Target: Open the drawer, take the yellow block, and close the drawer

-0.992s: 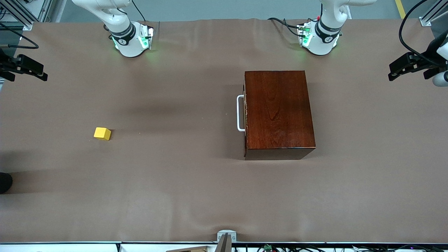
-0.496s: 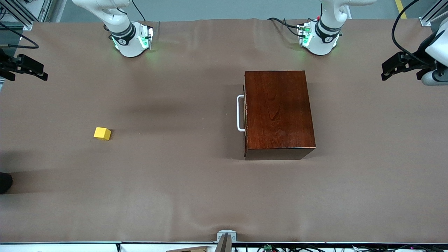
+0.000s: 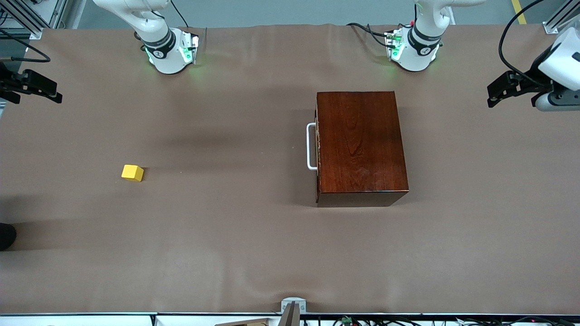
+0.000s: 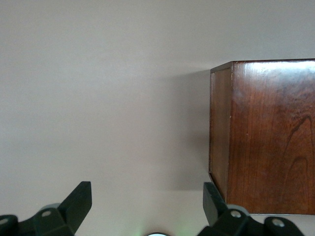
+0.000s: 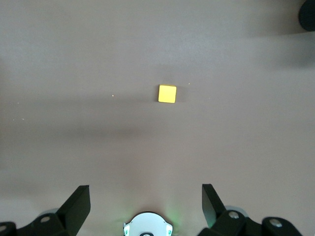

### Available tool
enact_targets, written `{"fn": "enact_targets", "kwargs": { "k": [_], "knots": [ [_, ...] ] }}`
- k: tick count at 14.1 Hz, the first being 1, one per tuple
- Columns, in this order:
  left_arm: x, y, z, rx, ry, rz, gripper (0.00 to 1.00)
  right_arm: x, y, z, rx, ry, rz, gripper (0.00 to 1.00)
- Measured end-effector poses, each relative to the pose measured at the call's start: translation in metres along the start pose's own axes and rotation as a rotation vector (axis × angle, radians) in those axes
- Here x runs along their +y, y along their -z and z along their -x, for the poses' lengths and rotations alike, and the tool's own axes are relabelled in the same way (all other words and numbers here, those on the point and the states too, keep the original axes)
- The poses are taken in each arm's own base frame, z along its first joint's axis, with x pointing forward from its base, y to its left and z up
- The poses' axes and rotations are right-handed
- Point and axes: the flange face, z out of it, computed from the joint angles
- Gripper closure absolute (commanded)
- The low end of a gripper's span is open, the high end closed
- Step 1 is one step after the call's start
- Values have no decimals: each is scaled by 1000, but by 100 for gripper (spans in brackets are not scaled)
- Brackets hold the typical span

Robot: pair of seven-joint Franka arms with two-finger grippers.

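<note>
The dark reddish-brown wooden box [image 3: 360, 147] stands on the table toward the left arm's end. Its drawer is shut, so only the white loop handle [image 3: 311, 146] shows, on the side facing the right arm's end. The yellow block [image 3: 132, 173] lies on the bare table toward the right arm's end, also in the right wrist view [image 5: 167, 93]. My left gripper [image 3: 494, 93] hangs open over the table's end beside the box [image 4: 266, 137], empty [image 4: 146, 196]. At the other end, my right gripper [image 3: 52, 93] waits open and empty [image 5: 146, 199].
The two arm bases [image 3: 170, 54] [image 3: 414, 52] stand along the table edge farthest from the front camera. A dark round object [image 3: 7, 235] sits at the right arm's end. A small camera mount [image 3: 292, 308] sits at the nearest table edge.
My left gripper has moved a little in over the table toward the box. The right arm, block and box have not moved.
</note>
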Motion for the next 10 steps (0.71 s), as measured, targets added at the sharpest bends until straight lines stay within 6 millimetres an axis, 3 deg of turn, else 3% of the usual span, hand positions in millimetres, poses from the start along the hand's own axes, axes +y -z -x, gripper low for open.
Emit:
{"fn": "enact_targets", "kwargs": {
  "k": [4,10],
  "knots": [
    [0,8,13,28,-2,-1,0,0,0,0,-1,0,0,0],
    [-2,17,15,50,-28,-1,0,6,-2,1,-12,-10,-2,0]
  ]
}}
